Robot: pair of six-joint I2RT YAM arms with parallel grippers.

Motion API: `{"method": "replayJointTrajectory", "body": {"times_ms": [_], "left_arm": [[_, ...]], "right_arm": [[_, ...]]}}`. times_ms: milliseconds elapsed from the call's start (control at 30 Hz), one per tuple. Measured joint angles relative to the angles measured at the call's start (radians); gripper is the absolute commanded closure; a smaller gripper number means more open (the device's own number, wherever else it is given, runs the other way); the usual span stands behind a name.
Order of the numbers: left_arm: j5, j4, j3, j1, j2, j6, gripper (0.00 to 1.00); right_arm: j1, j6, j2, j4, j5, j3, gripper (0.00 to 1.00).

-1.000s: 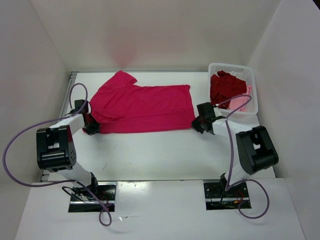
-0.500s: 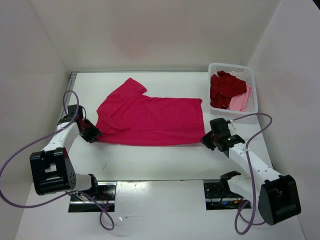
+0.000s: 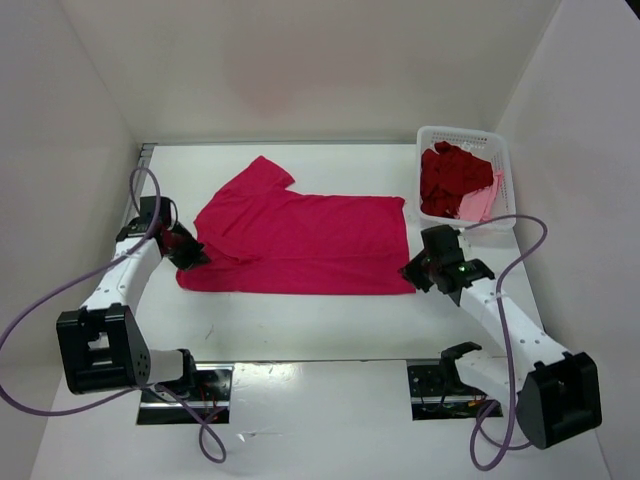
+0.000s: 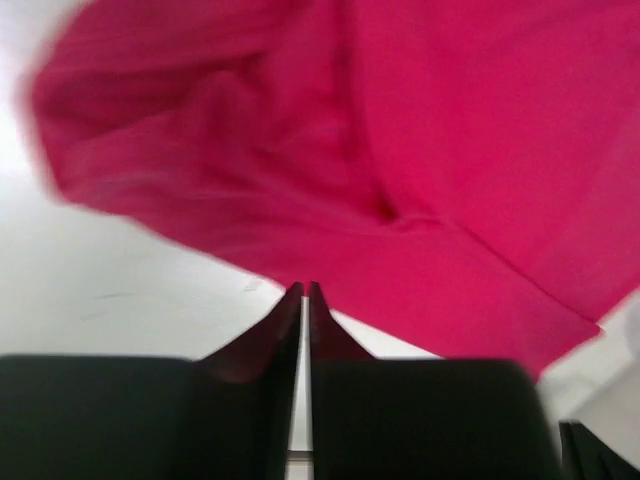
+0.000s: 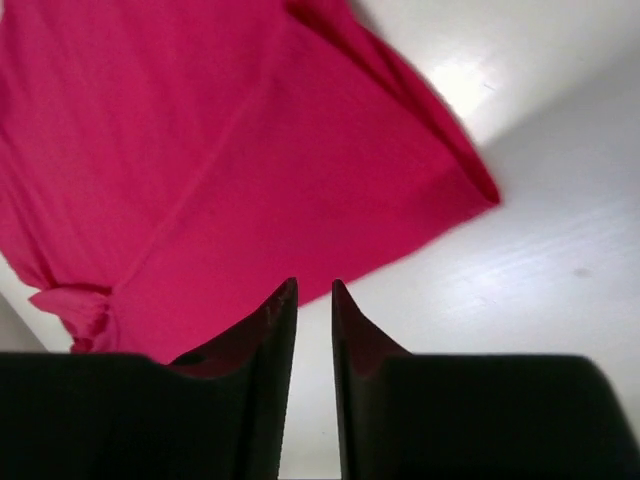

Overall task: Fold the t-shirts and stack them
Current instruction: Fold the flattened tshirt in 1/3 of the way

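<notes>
from above, the crimson t-shirt lies spread flat across the middle of the white table, collar end to the left, one sleeve pointing toward the far wall. the left gripper sits at the shirt's near left corner and the right gripper at its near right corner, both raised above the cloth's edge. at the far right corner stands a white perforated basket, just beyond the right arm, holding a crumpled dark red t-shirt with a light pink t-shirt beside it on the near side. plain white walls close in the table on three sides. from the left wrist, the crimson shirt fills most of the view, blurred and rumpled; the left gripper has its jaws drawn almost together with only a thin slit, tips above the hem, and they pinch no cloth. bare table shows to the left. from the right wrist, the shirt's corner lies flat on the table; the right gripper stands parted, tips above the hem, nothing between them.
</notes>
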Motion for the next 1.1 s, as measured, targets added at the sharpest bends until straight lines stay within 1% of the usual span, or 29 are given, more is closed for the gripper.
{"method": "replayJointTrajectory", "body": {"times_ms": [67,100,133,200,300,367,433,533,733,1000,1100], "left_arm": [[0.025,0.057,0.0,-0.036,0.003,-0.02,1.0],[0.025,0.097,0.0,-0.065,0.008,-0.031,0.95],[0.025,0.115,0.0,-0.074,0.015,-0.039,0.9],[0.027,0.169,0.0,-0.084,0.045,-0.048,0.79],[0.036,0.258,0.0,-0.084,0.121,-0.075,0.72],[0.039,0.296,0.0,-0.086,0.161,-0.087,0.68],[0.036,0.323,0.0,-0.087,0.201,-0.095,0.68],[0.031,0.343,0.0,-0.09,0.216,-0.097,0.68],[0.006,0.371,0.0,-0.111,0.244,-0.096,0.68],[-0.06,0.374,-0.027,-0.128,0.25,-0.092,0.67],[-0.082,0.369,-0.039,-0.128,0.25,-0.092,0.64]], "right_arm": [[0.006,-0.031,0.072,0.023,-0.008,0.068,0.95],[0.009,-0.044,0.089,0.03,-0.014,0.081,0.99],[0.018,-0.058,0.115,0.04,-0.015,0.1,1.0],[0.037,-0.072,0.138,0.052,-0.015,0.114,1.0],[0.076,-0.105,0.163,0.067,-0.022,0.124,1.0],[0.089,-0.126,0.178,0.069,-0.025,0.135,0.97],[0.09,-0.141,0.183,0.069,-0.025,0.145,0.95],[0.09,-0.164,0.183,0.075,-0.028,0.154,0.92],[0.09,-0.173,0.183,0.075,-0.044,0.154,0.9],[0.097,-0.187,0.183,0.075,-0.051,0.154,0.89],[0.097,-0.188,0.183,0.075,-0.054,0.154,0.89]]}}
